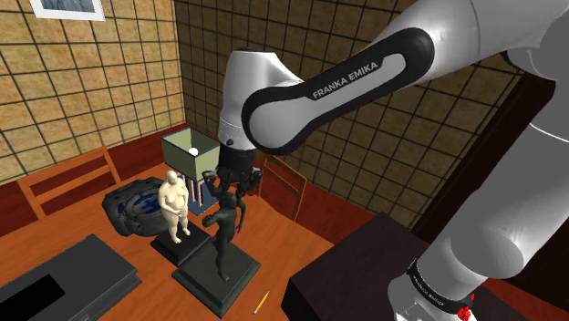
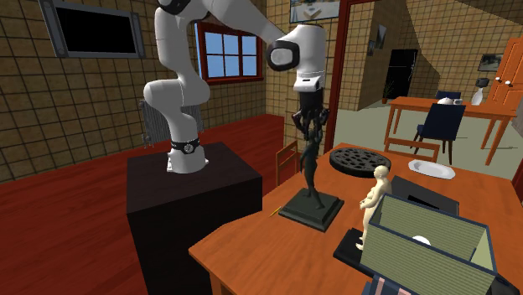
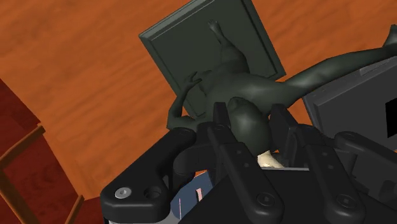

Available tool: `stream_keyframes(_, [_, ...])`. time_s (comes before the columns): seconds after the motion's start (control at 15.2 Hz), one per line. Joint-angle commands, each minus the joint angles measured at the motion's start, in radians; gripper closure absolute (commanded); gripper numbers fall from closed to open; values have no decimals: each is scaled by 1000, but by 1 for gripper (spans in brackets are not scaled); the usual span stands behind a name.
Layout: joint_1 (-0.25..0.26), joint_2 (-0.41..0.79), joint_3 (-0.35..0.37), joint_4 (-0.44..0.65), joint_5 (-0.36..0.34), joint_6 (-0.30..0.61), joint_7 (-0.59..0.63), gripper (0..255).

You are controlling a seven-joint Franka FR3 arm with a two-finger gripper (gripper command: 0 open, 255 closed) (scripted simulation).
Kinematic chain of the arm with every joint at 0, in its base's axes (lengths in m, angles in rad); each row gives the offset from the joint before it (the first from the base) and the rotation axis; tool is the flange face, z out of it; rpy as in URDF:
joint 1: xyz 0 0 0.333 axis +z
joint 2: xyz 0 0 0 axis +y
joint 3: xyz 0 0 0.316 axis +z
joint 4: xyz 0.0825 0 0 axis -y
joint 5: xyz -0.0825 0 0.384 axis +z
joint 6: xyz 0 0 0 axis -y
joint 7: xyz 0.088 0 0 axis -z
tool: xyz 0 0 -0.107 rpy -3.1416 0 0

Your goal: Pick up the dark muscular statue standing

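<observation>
The dark muscular statue (image 1: 223, 226) (image 2: 308, 159) (image 3: 222, 83) stands upright on its dark square base (image 1: 205, 278) (image 2: 323, 209) (image 3: 191, 38), which rests on the orange-brown table (image 1: 283, 246) (image 2: 268, 251). My black gripper (image 1: 230, 180) (image 2: 308, 117) (image 3: 250, 124) hangs straight down over the figure's top. In the wrist view its two fingers (image 3: 219, 124) press against either side of the statue's head, shut on it. One of the figure's arms sticks out past the fingers.
A pale plump statue (image 1: 173, 205) (image 2: 377, 197) on a black base stands close beside the dark one. Behind are a green open box (image 1: 187, 150) (image 2: 427, 251) and a round dark dish (image 1: 137, 205) (image 2: 359, 159). A yellow pencil (image 1: 261, 302) lies near the table edge, a black flat device (image 1: 64, 283) nearby.
</observation>
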Motion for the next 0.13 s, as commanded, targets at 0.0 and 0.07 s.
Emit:
stream_keyframes(0.0, [0, -10, 1, 6, 6, -13, -2, 255])
stream_keyframes(0.07, [0, -10, 1, 6, 6, -13, -2, 255])
